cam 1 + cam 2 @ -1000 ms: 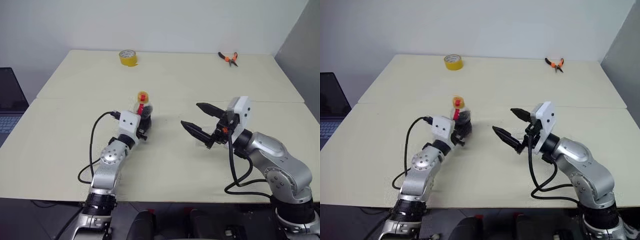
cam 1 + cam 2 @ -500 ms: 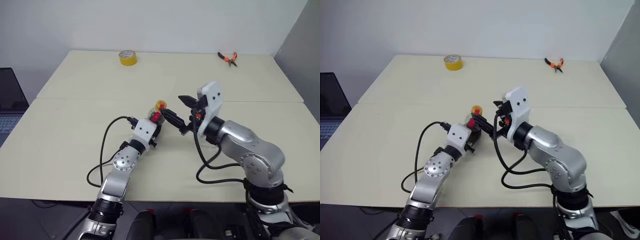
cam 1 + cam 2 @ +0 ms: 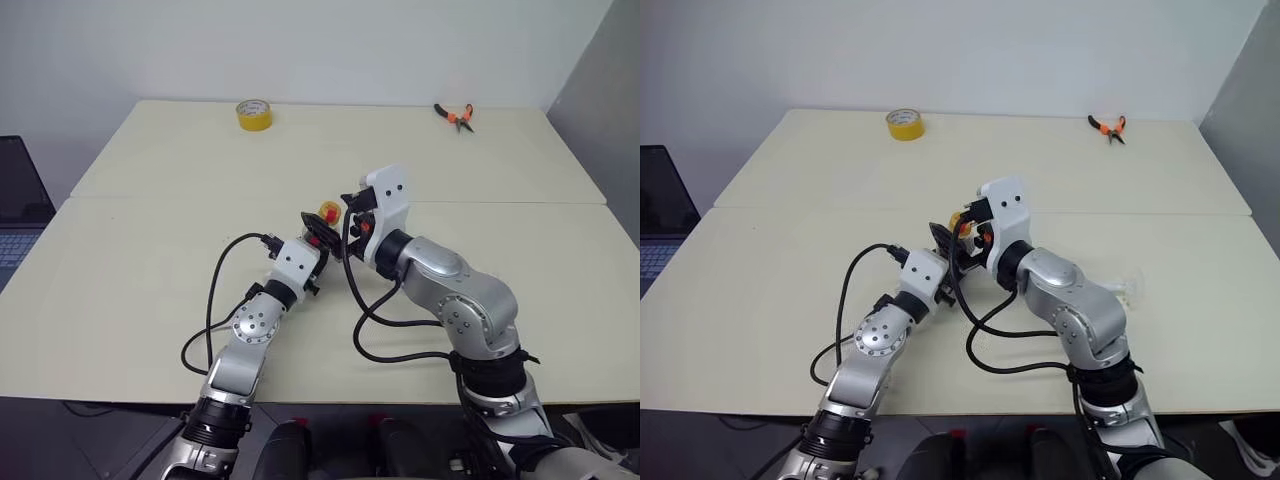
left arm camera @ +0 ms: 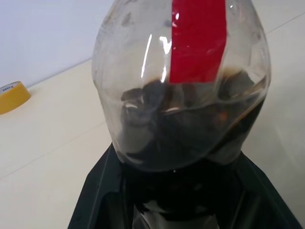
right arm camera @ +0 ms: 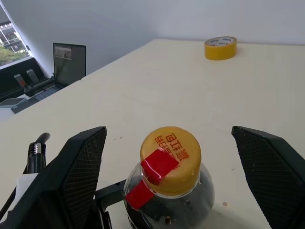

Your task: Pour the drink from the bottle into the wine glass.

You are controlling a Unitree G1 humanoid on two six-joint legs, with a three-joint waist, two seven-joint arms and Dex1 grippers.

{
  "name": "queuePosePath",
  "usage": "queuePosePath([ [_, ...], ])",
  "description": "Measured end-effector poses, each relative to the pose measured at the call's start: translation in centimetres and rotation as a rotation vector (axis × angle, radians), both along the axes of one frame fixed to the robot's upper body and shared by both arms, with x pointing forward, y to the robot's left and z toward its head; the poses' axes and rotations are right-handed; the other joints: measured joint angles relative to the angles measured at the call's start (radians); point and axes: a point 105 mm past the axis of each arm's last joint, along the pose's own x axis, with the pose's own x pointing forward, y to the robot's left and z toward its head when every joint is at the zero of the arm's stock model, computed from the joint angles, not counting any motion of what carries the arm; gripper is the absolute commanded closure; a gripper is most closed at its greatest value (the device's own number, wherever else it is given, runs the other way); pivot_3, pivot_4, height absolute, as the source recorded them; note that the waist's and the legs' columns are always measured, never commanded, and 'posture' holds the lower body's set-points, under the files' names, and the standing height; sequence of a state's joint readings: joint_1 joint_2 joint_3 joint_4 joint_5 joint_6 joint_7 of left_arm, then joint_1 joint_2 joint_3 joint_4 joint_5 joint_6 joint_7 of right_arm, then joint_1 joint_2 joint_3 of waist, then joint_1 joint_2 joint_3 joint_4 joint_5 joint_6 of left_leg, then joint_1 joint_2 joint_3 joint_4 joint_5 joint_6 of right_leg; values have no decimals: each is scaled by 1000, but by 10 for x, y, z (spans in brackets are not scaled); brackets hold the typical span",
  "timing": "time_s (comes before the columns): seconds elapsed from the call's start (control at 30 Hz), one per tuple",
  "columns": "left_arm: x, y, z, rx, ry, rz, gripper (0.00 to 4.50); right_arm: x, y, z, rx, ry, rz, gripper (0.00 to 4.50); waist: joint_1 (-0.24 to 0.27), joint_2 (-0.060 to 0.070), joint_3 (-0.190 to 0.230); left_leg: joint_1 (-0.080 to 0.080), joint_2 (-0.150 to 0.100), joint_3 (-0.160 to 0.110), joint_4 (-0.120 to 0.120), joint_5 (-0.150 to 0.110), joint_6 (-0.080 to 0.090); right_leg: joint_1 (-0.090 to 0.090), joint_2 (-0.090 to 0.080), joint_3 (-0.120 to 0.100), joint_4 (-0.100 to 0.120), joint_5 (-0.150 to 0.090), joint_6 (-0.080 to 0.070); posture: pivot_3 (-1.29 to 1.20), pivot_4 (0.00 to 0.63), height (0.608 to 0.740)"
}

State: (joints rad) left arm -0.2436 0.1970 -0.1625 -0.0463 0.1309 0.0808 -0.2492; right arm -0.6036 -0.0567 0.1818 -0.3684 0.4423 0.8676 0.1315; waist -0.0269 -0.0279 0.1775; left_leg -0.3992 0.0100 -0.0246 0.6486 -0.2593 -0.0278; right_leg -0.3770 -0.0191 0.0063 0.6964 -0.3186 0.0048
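The bottle [image 4: 181, 86] is a small clear one with a red strip and an orange-yellow cap [image 5: 170, 160]. It stands upright in my left gripper [image 3: 316, 242], which is shut on its narrow waist at mid-table. The dark drink [image 4: 190, 133] fills the lower part of the bottle. My right gripper [image 3: 328, 214] is open at cap height, with one finger [image 5: 78, 176] on each side of the cap and neither touching it. A faint clear shape past my right forearm may be the wine glass [image 3: 1126, 289].
A yellow tape roll [image 3: 255, 114] and orange-handled pliers [image 3: 456, 116] lie at the table's far edge. A laptop [image 3: 20, 205] sits off the table to the left. A seam crosses the table [image 3: 150, 300] just behind the bottle.
My right gripper swung left from the table's right side to the bottle's cap, staying open. The left gripper carried the bottle a little to the right.
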Motion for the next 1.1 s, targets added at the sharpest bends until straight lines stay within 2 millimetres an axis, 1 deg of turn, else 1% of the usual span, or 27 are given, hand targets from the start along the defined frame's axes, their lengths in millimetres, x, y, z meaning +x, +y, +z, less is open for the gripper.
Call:
queuePosePath([
  [0.07, 0, 0, -1, -1, 3, 1, 2840, 0, 0, 0, -1, -1, 2, 589, 0, 0, 0, 0, 0, 0, 0, 0, 0, 0, 0, 0, 0, 0, 0, 0, 150, 740],
  [0.1, -1, 0, -1, -1, 4, 2, 2840, 0, 0, 0, -2, -2, 2, 868, 0, 0, 0, 0, 0, 0, 0, 0, 0, 0, 0, 0, 0, 0, 0, 0, 150, 740],
  [0.2, -1, 0, -2, -2, 5, 2, 2840, 1, -1, 0, -4, -9, -6, 1919, 0, 0, 0, 0, 0, 0, 0, 0, 0, 0, 0, 0, 0, 0, 0, 0, 150, 740],
  [0.27, -1, 0, -2, -2, 5, 4, 2840, 1, -1, 0, -6, -11, -3, 2704, 0, 0, 0, 0, 0, 0, 0, 0, 0, 0, 0, 0, 0, 0, 0, 0, 150, 740],
  [0.3, -1, 0, -2, -3, 5, 4, 2840, 0, 0, 0, -5, -11, 2, 3034, 0, 0, 0, 0, 0, 0, 0, 0, 0, -1, 0, 0, 0, 0, 0, 0, 150, 740],
  [0.33, -1, 0, -2, -3, 5, 4, 2844, 0, 0, 0, -4, -10, 5, 3269, 0, 0, 0, 0, 0, 0, 0, 0, 0, -1, 0, 0, 0, 0, 0, 0, 150, 740],
  [0.57, -1, 0, -2, -4, 7, 5, 3499, 1, -2, -2, -17, -22, 18, 3260, 0, 0, 0, 0, 0, 0, 0, 0, 0, -1, 0, 0, 0, 0, 0, 0, 150, 740],
  [0.7, -1, 1, -2, -7, 17, 10, 3702, 4, -4, -5, -28, -56, 79, 3261, 0, 0, 0, 0, 0, 0, 0, 0, 0, -1, 0, 0, 0, 0, 0, 0, 150, 740],
  [0.73, -1, 1, -1, -8, 15, 11, 3730, 5, -5, -4, -31, -67, 94, 3261, -1, 0, 0, 0, 0, 0, 0, 0, 0, -1, 0, 0, 0, 0, 0, 0, 150, 740],
  [0.83, -3, 4, 1, -14, 11, 17, 3755, 9, -5, -3, -96, -181, 233, 3261, -2, 0, 0, 0, 0, 1, 0, 0, 0, 0, 0, 0, 0, 0, 0, 0, 150, 740],
  [0.87, -3, 4, 1, -15, 10, 17, 3756, 10, -6, -4, -103, -202, 254, 3261, -2, 0, 0, 0, 0, 0, 0, 0, 0, 0, 0, 0, 0, 0, 0, 0, 150, 740],
  [0.97, -4, 9, -3, -16, 30, 36, 3761, 18, -2, -7, -163, -289, 376, 3261, -6, 0, 0, 1, 0, 1, 0, 0, 1, -1, 1, 1, 0, 0, 0, 0, 150, 740],
  [1.1, -4, 10, -4, -19, 40, 43, 3762, 24, 0, -8, -204, -362, 450, 3261, -3, 0, 0, 0, 0, 1, -1, 0, 1, -1, 0, 0, 0, 0, 0, 0, 150, 740],
])
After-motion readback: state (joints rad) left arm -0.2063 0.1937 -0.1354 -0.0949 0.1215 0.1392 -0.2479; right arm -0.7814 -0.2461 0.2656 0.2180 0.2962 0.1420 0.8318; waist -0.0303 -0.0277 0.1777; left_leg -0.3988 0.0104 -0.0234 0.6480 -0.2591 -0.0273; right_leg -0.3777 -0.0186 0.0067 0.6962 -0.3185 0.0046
